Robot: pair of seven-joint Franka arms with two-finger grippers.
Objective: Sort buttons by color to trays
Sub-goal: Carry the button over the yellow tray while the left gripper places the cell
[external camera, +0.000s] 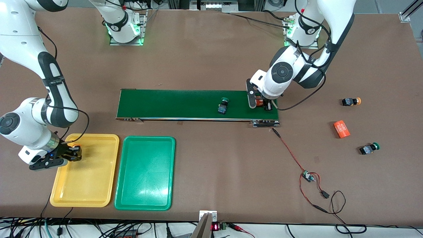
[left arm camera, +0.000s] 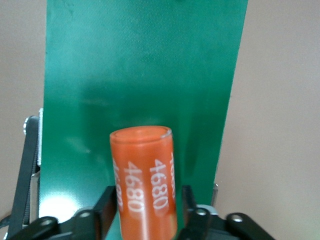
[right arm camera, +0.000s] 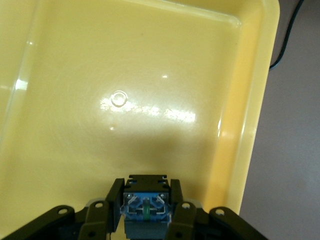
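Here the long dark-green conveyor belt (external camera: 185,104) carries a green button (external camera: 223,106) lying on it, and at its end toward the left arm the left gripper (external camera: 261,103) has its fingers either side of an orange cylinder (left arm camera: 144,180) with white print, lying on its side; whether they clamp it I cannot tell. Nearer the camera, the yellow tray (external camera: 96,185) and green tray (external camera: 145,198) lie side by side, and the right gripper (external camera: 73,152), over the yellow one, is clamped on a yellow-orange button (right arm camera: 145,207). Toward the left arm's end lie another yellow-orange button (external camera: 351,101), a second orange cylinder (external camera: 341,129) and a second green button (external camera: 369,148).
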